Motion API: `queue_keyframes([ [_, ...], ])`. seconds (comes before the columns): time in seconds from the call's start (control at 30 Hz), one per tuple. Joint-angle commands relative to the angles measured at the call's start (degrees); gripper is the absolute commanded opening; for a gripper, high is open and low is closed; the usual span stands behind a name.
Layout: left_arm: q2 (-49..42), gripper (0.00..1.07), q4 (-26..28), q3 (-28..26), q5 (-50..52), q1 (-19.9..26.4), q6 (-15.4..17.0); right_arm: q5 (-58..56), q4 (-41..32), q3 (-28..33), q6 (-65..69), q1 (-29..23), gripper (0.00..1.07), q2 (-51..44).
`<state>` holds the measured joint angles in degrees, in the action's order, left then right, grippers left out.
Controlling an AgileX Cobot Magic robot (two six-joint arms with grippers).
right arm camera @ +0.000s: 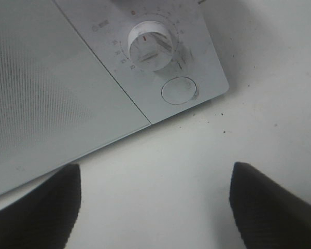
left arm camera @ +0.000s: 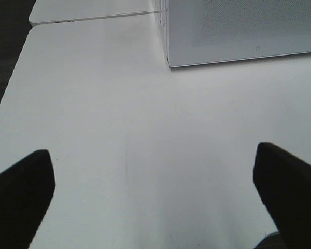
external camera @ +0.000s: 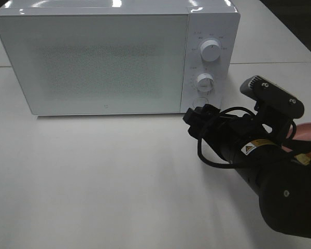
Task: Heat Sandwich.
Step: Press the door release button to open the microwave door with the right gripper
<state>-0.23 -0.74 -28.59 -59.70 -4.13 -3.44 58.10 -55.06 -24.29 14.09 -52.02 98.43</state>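
Sandwich: hidden from me in all three views, so I cannot say where it lies.
Plate (external camera: 307, 129): I see only a pink sliver at the right edge of the high view. It sits on the table (external camera: 93, 181) behind the right arm (external camera: 272, 176), and whatever is on it is covered.
Microwave (external camera: 103, 57): white, standing at the back of the table with its door (external camera: 93, 62) shut and its control panel on the right side.
Controls: upper dial (external camera: 211, 51) and lower dial (external camera: 205, 81) are stacked one above the other, with a round button (external camera: 200, 101) under the lower one.
Right gripper (right arm camera: 153, 205): released. Its fingers (right arm camera: 269, 207) stand wide apart with only bare table between them. It hangs low, just in front of the microwave's lower right corner, and faces the button and lower dial. I see no contact with either.
Right arm: comes in from the lower right corner of the high view and reaches toward the microwave.
Left gripper (left arm camera: 153, 192): released, jaws spread wide with nothing in them. It is over bare table, and the microwave's lower left front corner is ahead of it and well apart.
Specks: a few dark crumbs lie on the table beside the microwave's right corner, seen from the right wrist.
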Motion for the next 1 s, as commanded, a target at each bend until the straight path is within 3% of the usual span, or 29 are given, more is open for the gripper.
queue_keyframes([
  [0.03, -1.6, 1.01, -0.11, 0.23, 0.57, -0.4, 0.06, -0.06, 0.46, -0.4, 11.86, -0.17, 0.76, -0.06],
  [0.13, -1.6, 1.01, -0.11, 0.23, 0.57, -0.4, 0.06, -0.06, 0.46, -0.4, 24.35, -0.17, 0.75, -0.06],
  [0.5, -1.6, 1.01, -0.11, 0.23, 0.57, -0.4, 0.06, -0.06, 0.46, -0.4, 46.93, -0.17, 0.6, -0.06],
  [0.57, -1.6, 1.01, -0.11, 0.23, 0.57, -0.4, 0.06, 0.0, 0.46, -0.4, 50.94, -0.17, 0.54, -0.06],
  [0.6, -1.6, 1.01, -0.11, 0.23, 0.57, -0.4, 0.06, 0.0, 0.46, -0.4, 54.26, -0.17, 0.46, -0.06],
  [0.67, -1.6, 1.01, -0.11, 0.23, 0.57, -0.4, 0.06, 0.0, 0.46, -0.4, 55.23, -0.17, 0.42, -0.06],
  [0.73, -1.6, 1.01, -0.11, 0.23, 0.57, -0.4, 0.06, 0.0, 0.46, -0.4, 57.18, -0.17, 0.25, -0.06],
  [0.77, -1.6, 1.01, -0.11, 0.23, 0.57, -0.4, 0.06, 0.0, 0.46, -0.4, 57.18, -0.17, 0.25, -0.06],
  [0.83, -1.6, 1.01, -0.11, 0.23, 0.57, -0.4, 0.06, 0.0, 0.46, -0.4, 57.87, -0.17, 0.13, -0.06],
  [0.87, -1.6, 1.01, -0.11, 0.23, 0.57, -0.4, 0.06, 0.0, 0.46, -0.4, 57.93, -0.17, 0.0, -0.06],
  [1.0, -1.6, 1.01, -0.11, 0.23, 0.57, -0.4, 0.06, 0.0, 0.46, -0.4, 58.27, -0.11, 0.0, -0.06],
])
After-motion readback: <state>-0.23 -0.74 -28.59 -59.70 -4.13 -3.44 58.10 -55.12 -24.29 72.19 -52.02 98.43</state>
